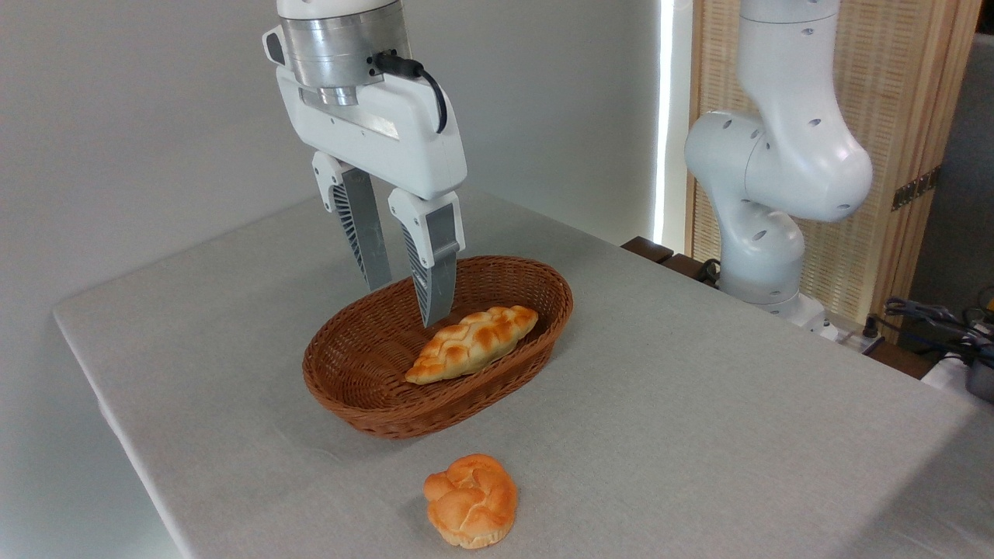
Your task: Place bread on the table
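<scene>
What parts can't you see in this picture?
- Basket: its floor under the bread is hidden, and the gripper fingers cover part of the far rim.
- Bun: its underside is out of sight.
- Table: cut off by the bottom and right edges.
- Arm: its top is cut off by the upper edge.

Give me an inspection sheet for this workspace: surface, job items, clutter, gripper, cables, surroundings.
Surface: table covered in plain light grey cloth, flat, no spills seen.
Job items: braided bread lies inside the wicker basket, leaning toward its near-right wall; not yet on the table.
Clutter: round bun on the cloth in front of the basket, apart from it.
Gripper: gripper open, empty, pointing down over the basket's back left part, tips above and left of the bread.
Cables: black cable plugged into the wrist; more cables past the table's right edge.
Surroundings: arm base behind the table, white wall, slatted wooden screen at right.
</scene>
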